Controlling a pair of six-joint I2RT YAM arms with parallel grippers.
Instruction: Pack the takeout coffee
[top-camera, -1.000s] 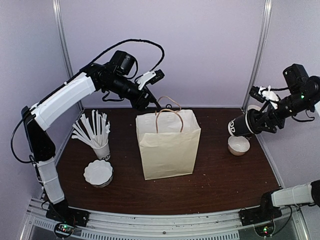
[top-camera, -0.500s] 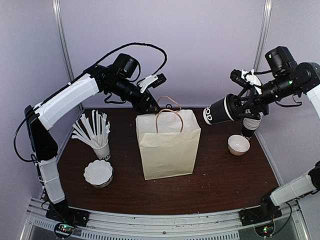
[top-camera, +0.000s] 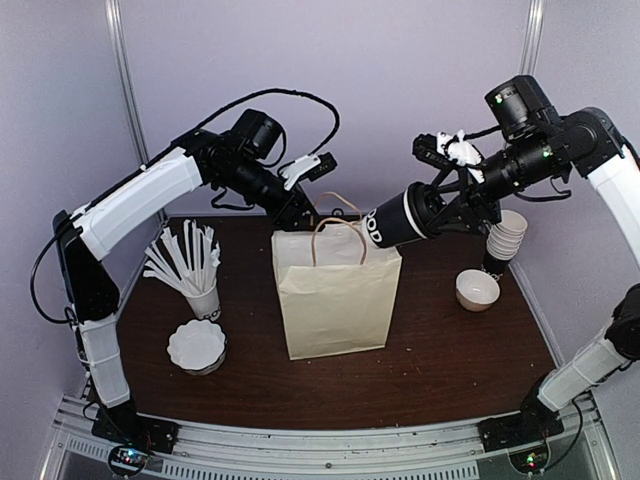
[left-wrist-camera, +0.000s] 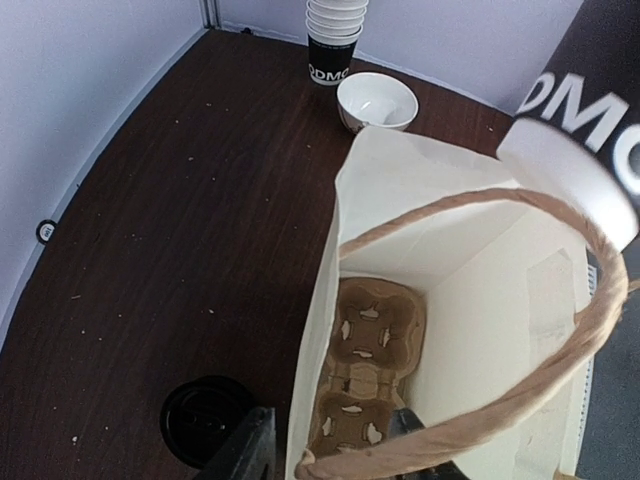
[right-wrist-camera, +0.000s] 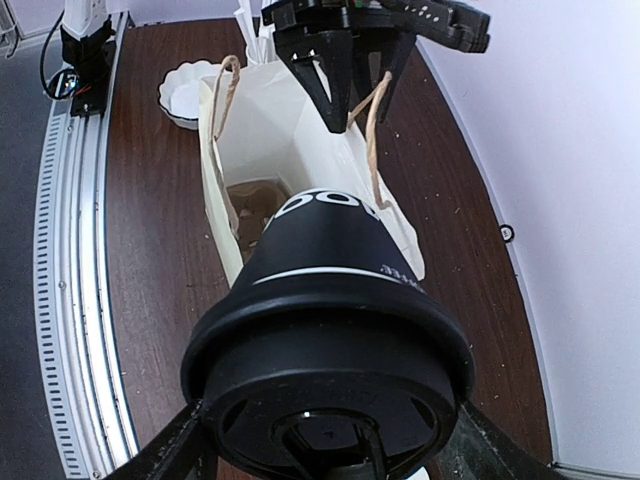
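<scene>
Dark brown wood covers the table (top-camera: 440, 370), with pale lilac walls behind it. Nearest the arm bases on the left sits a fluted white dish (top-camera: 196, 346), and just behind it a white cup of straws (top-camera: 204, 300) with the straws fanning up and to the left. At mid-table a cream paper bag (top-camera: 335, 300) stands upright and open, its twisted paper handles raised; a brown cardboard cup carrier (left-wrist-camera: 365, 365) lies flat on its floor. To the right of the bag is a small white bowl (top-camera: 477, 290), and behind that, near the wall, a stack of lidless cups (top-camera: 507, 232). Behind the bag a black round lid (left-wrist-camera: 205, 420) lies on the wood.

Over the bag's right top edge the right gripper (top-camera: 440, 205) clasps the takeout coffee (top-camera: 395, 225) at its lidded end. That cup is tipped on its side in the air, white base towards the bag's mouth and black domed lid towards the wrist. At the bag's back rim the left gripper (top-camera: 303, 212) points down with its jaws parted, one finger outside the wall and one inside, clamping nothing
</scene>
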